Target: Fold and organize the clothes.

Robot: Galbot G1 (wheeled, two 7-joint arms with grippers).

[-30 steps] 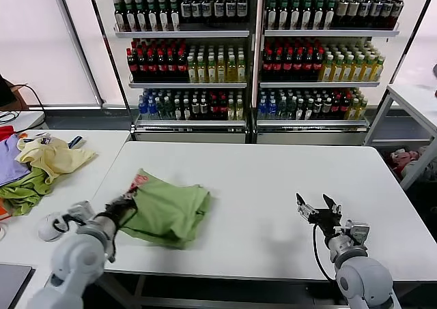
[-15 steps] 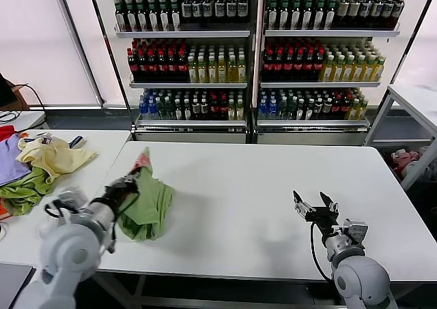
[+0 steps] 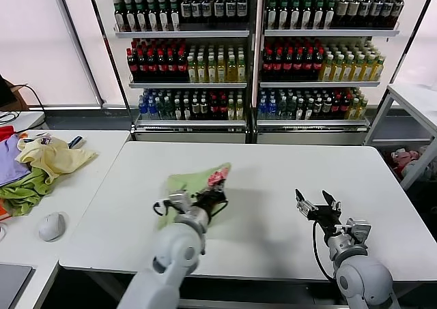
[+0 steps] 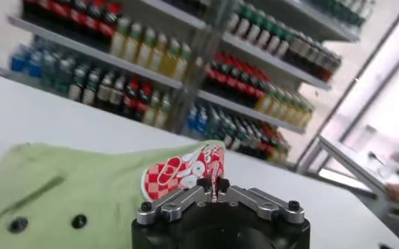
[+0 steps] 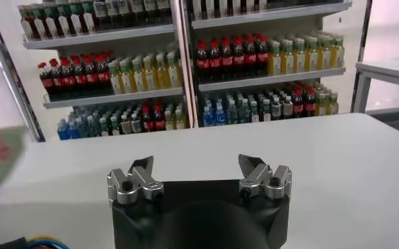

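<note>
The light green shirt [image 3: 193, 186] lies bunched on the white table [image 3: 273, 172], left of the middle. My left gripper [image 3: 216, 192] is shut on its red-pink and white printed edge [image 3: 218, 177] and holds that edge up. In the left wrist view the gripper [image 4: 213, 184] pinches the printed fabric [image 4: 182, 172], with green cloth and two dark buttons [image 4: 79, 220] behind. My right gripper [image 3: 314, 207] is open and empty over the table's front right part; it also shows in the right wrist view [image 5: 198, 169].
A pile of pale yellow, purple and darker green garments [image 3: 37, 166] lies on the side table at left, with a white mouse [image 3: 51, 226] near its front. Shelves of bottles [image 3: 252, 50] stand behind the table. A white table [image 3: 413, 101] is at far right.
My left gripper has carried the shirt's printed edge from the table's left front toward the middle, dragging and turning the shirt over. The right arm has barely moved.
</note>
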